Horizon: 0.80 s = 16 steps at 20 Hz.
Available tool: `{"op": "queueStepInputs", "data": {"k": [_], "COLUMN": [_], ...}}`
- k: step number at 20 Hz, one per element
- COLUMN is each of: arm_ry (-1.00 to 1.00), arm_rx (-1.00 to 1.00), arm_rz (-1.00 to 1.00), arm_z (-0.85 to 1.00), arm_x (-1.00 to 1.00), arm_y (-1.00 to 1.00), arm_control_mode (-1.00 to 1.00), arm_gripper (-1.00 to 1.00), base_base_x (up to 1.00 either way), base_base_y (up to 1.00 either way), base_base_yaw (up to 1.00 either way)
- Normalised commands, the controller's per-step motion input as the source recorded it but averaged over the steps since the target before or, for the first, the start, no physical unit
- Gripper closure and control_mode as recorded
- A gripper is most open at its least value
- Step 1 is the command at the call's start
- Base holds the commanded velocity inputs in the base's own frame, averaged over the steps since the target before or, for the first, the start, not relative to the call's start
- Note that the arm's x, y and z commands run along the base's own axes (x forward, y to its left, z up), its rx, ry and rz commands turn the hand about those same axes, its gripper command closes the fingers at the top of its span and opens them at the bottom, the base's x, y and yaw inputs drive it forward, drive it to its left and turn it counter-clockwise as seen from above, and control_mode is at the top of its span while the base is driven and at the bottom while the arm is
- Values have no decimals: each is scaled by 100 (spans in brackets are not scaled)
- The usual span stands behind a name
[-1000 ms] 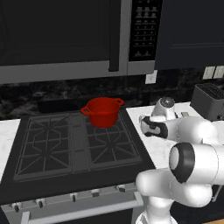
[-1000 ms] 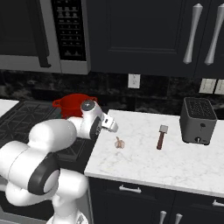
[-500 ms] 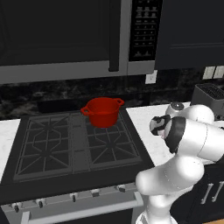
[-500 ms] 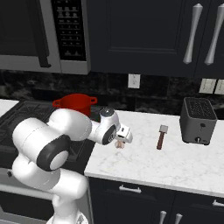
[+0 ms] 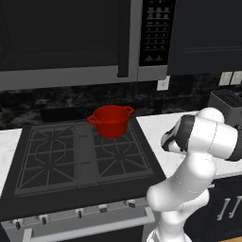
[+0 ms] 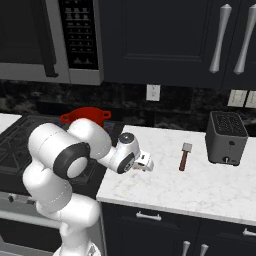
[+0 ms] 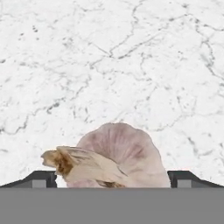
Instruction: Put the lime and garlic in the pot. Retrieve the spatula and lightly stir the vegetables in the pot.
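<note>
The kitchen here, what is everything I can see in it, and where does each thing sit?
pot: one, bright red, on the back right burner of the stove.
stove: one, black, with dark grates, left of the counter.
garlic: one bulb, pale pinkish with a brown papery tip, on the counter between the finger tips.
spatula: one, dark reddish handle and grey blade, flat on the counter left of the toaster.
toaster: one, dark grey, at the right of the counter by the wall.
counter: one, white marble.
microwave: one, dark, above the stove.
gripper: one, white, open, low over the counter at the garlic.
</note>
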Motion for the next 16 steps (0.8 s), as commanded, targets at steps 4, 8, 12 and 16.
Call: {"op": "queueStepInputs", "data": {"k": [4,8,12,16], "arm_ry": [0,0,0,-1], "arm_rx": [0,0,0,0], "arm_rz": [1,0,0,1], "arm_z": [-24,-12,-31,-20], "arm_x": [17,29,12,2], "arm_y": [-6,-12,-6,0], "arm_control_mode": [-100,-100,-100,-100], "arm_gripper": [-100,-100,100,100], "base_base_x": [0,0,0,0], "base_base_y": [0,0,0,0], "base_base_yaw": [0,0,0,0]}}
